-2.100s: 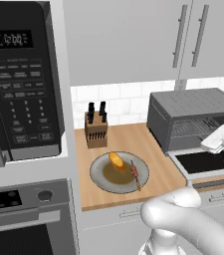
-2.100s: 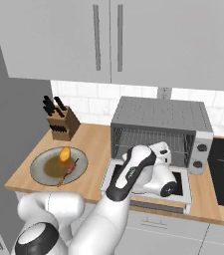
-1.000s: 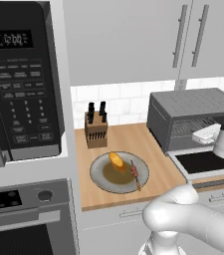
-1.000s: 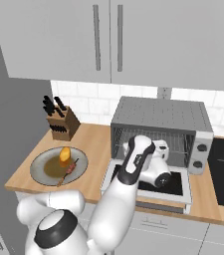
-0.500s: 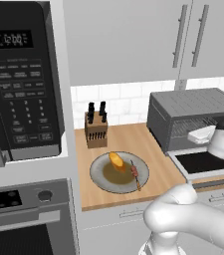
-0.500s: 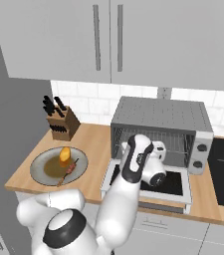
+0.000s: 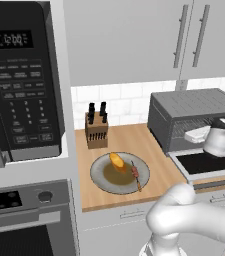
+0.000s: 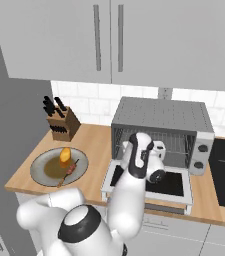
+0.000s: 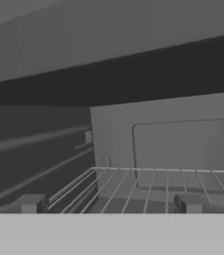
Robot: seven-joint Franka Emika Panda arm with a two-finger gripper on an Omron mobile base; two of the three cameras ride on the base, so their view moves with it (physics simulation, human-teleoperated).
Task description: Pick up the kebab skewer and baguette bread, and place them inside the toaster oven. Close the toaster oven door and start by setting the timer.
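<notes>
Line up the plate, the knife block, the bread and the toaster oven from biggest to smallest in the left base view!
1. toaster oven
2. plate
3. knife block
4. baguette bread

The plate sits nearer the camera than the knife block, so that pair is less sure.

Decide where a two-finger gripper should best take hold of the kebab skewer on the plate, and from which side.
Probably grip the kebab skewer at its meat chunks, coming from above: it lies flat on the plate, the bare stick is thin, and the baguette bread lies apart from it.
</notes>
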